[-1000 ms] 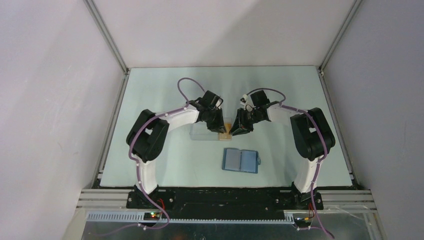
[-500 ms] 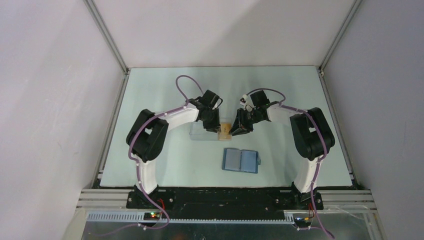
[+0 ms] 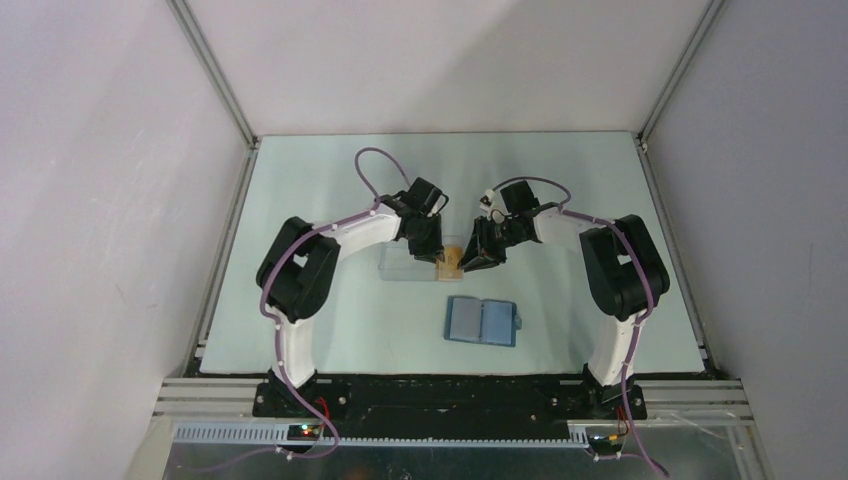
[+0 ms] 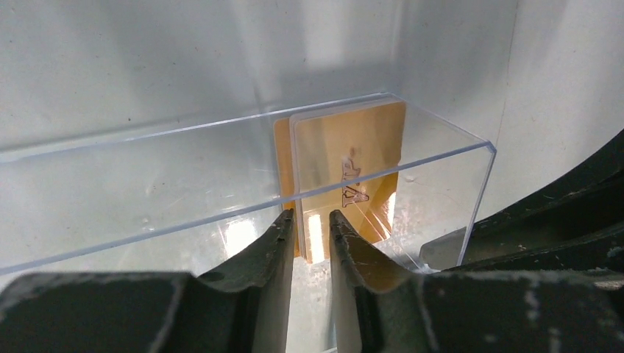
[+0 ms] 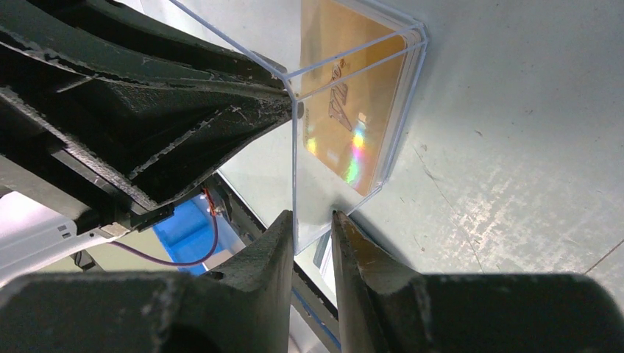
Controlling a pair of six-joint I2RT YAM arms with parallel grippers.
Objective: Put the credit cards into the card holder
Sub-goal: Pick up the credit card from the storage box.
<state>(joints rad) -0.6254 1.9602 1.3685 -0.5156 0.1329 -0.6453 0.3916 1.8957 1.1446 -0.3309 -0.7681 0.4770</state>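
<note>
The orange-tan credit cards [image 4: 346, 169] stand on edge as a small stack inside the right end of a clear plastic box [image 4: 147, 191]. My left gripper [image 4: 310, 228] reaches into the box, its jaws closed to a narrow gap on the cards' near edge. My right gripper [image 5: 313, 224] is closed on the box's end wall [image 5: 294, 176], with the cards [image 5: 346, 110] visible through it. In the top view the two grippers [image 3: 438, 257] [image 3: 468, 264] meet at the cards [image 3: 452, 259]. The blue card holder [image 3: 482, 321] lies open and flat, nearer the arm bases.
The clear box [image 3: 405, 266] lies on the pale green table [image 3: 330, 190], extending left from the cards. Grey enclosure walls and metal frame rails [image 3: 215, 85] bound the table. The card holder's blue shows low in the right wrist view [image 5: 180, 232].
The left gripper and wrist have shifted slightly back and left, but the cards have not moved. The right arm and the card holder have stayed in place.
</note>
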